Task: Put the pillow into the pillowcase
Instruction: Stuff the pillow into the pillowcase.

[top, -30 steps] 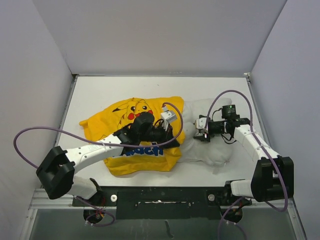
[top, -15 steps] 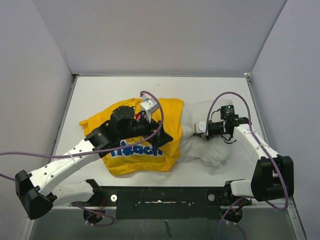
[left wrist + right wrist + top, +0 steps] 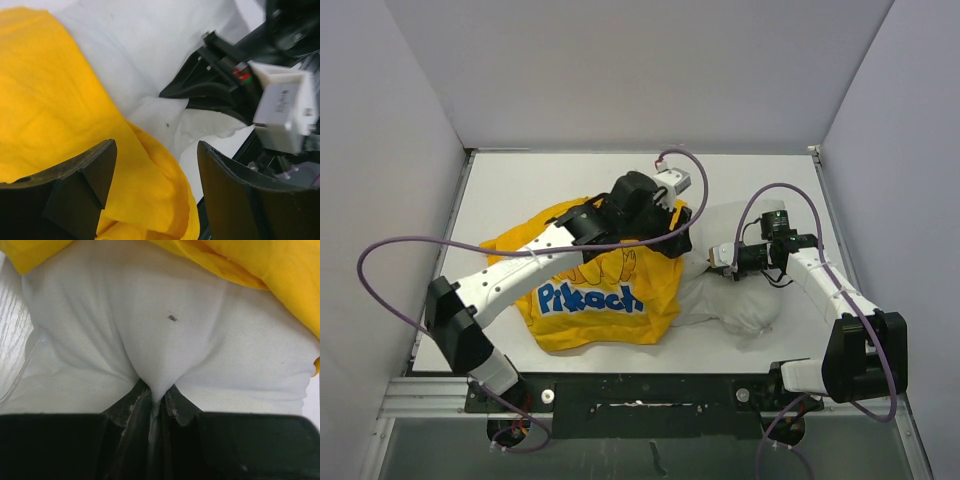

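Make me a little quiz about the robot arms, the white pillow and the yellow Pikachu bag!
1. True or false: the right gripper is pinching the soft, wrinkled white fabric pillow.
2. Pick one: the left gripper, over the bright yellow Pikachu-printed cloth pillowcase, has its jaws A) apart, B) clamped on the pillow, C) clamped on a toy car.
3. Fill in: in the top view, the uncovered part of the pillow pokes out of the pillowcase on the ____ side.
Key: 1 true; 2 A; 3 right.
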Controlling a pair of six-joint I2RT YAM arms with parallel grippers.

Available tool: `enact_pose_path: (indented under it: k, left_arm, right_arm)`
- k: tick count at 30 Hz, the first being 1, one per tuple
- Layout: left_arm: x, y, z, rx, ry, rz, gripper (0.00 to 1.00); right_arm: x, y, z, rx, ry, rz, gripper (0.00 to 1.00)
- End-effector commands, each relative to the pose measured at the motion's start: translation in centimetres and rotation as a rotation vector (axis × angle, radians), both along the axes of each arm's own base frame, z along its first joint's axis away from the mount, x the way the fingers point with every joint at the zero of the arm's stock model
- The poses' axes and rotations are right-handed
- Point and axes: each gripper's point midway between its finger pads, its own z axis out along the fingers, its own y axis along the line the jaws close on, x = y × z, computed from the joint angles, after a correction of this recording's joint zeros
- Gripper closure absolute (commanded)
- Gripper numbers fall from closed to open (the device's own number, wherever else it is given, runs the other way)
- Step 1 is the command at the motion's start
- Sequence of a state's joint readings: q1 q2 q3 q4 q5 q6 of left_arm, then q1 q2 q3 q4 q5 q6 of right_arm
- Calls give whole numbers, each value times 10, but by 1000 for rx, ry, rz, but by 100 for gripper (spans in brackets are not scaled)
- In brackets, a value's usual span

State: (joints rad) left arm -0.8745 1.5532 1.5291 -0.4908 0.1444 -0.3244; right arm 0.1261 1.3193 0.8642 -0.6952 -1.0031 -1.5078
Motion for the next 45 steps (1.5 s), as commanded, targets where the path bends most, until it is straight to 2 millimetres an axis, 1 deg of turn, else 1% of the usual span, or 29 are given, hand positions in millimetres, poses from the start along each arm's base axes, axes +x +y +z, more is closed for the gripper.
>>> enact_pose_path:
  k: [1, 3, 9, 11, 13, 14, 20, 21, 22, 23, 24, 25, 27, 28, 30, 31, 33, 34, 35, 37, 39, 41, 42, 43, 45]
  left_arm:
    - [0, -5, -16, 124, 2, 9, 36]
    - [-2, -5, -30, 198, -3, 22, 35]
    - [-6, -9, -56, 333, -28, 35, 36]
    - [-8, -9, -65, 362, -19, 26, 46]
    - [-10, -10, -71, 377, -1, 13, 60]
    - [-11, -11, -74, 380, 7, 8, 61]
    - [-17, -12, -90, 404, 42, -26, 62]
    - [-17, -10, -93, 414, 45, -25, 67]
    - [-16, -9, -95, 417, 49, -25, 73]
    - [-15, -9, -94, 413, 51, -31, 83]
    - [-15, -11, -90, 400, 46, -46, 93]
    - [-15, -14, -81, 375, 36, -67, 100]
    - [-23, -29, -56, 285, 15, -158, 100]
    - [-29, -42, -35, 196, 2, -224, 100]
    - [-51, -64, 14, -24, 0, -365, 100]
    - [-62, -72, 38, -131, -4, -430, 100]
    - [-82, -81, 82, -314, -23, -534, 100]
    - [-93, -82, 96, -390, -17, -582, 100]
    - [-102, -83, 105, -449, -3, -625, 100]
    - [-114, -84, 112, -543, 21, -681, 100]
    - [-119, -85, 101, -579, 60, -700, 100]
    - [-115, -87, 75, -571, 110, -679, 100]
    - [-113, -87, 58, -565, 137, -666, 100]
    - [-110, -84, 31, -545, 185, -641, 100]
    - [-100, -75, -12, -532, 248, -587, 100]
  right_arm:
    - [-18, 10, 8, 52, 78, 34, 100]
    - [-18, 10, 8, 54, 81, 31, 100]
    - [-18, 11, 8, 58, 86, 31, 100]
    - [-18, 10, 8, 58, 87, 29, 100]
    - [-18, 10, 8, 57, 86, 28, 100]
    - [-18, 10, 8, 58, 88, 28, 100]
    - [-17, 10, 9, 61, 85, 28, 100]
    - [-17, 10, 9, 61, 85, 28, 100]
    - [-17, 10, 10, 62, 85, 28, 100]
    - [-17, 10, 10, 64, 85, 27, 100]
    - [-17, 11, 11, 67, 85, 26, 100]
    - [-16, 11, 12, 70, 87, 21, 100]
    - [-13, 11, 15, 87, 102, -1, 100]
    - [-8, 11, 20, 105, 117, -27, 100]
    - [4, 7, 32, 158, 154, -96, 100]
    - [9, 4, 39, 189, 167, -131, 100]
    - [19, -2, 53, 252, 164, -201, 100]
    - [22, -4, 58, 279, 151, -231, 100]
    - [24, -7, 63, 306, 139, -260, 100]
    - [24, -5, 73, 360, 115, -280, 100]
    - [19, 2, 79, 412, 145, -250, 100]
    - [10, 12, 73, 431, 192, -194, 100]
    - [6, 16, 67, 425, 198, -168, 100]
    - [0, 21, 59, 412, 210, -134, 100]
    - [-11, 24, 52, 361, 183, -41, 99]
